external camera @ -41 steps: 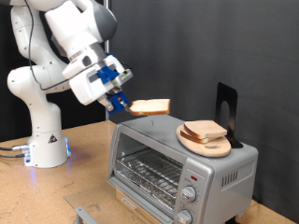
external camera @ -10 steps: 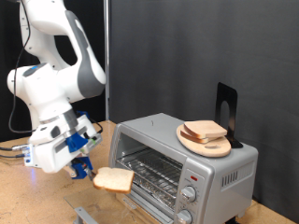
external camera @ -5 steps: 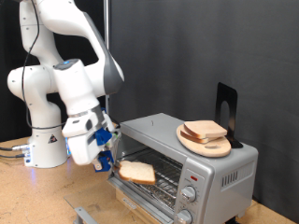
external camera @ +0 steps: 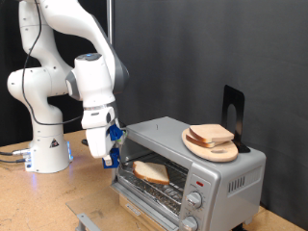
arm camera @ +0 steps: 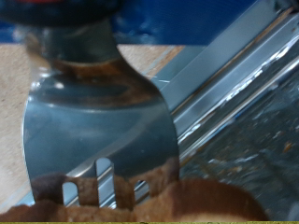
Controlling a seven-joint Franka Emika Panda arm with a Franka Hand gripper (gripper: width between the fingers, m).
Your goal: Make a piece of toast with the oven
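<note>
The silver oven [external camera: 219, 169] stands at the exterior view's right with its glass door [external camera: 144, 200] folded down. My gripper [external camera: 119, 160] is at the oven's mouth, shut on a spatula with the piece of toast [external camera: 152, 172] at its tip. The pale slice with a brown crust reaches over the wire rack [external camera: 171, 181] inside the cavity. In the wrist view a shiny metal spatula [arm camera: 98, 131] fills the picture. The toast's crust [arm camera: 192, 200] lies along its tip, with the oven's metal edge [arm camera: 245, 82] beyond.
A round wooden plate [external camera: 197, 146] with more bread slices [external camera: 212, 134] sits on the oven's top, next to a black stand [external camera: 233, 108]. Two knobs [external camera: 195, 201] are on the oven's front right. The arm's base [external camera: 46, 149] stands at the left on the wooden table [external camera: 38, 202].
The gripper has swung from high at the oven's left down to its mouth. The toast has gone with it, from above the oven into the cavity.
</note>
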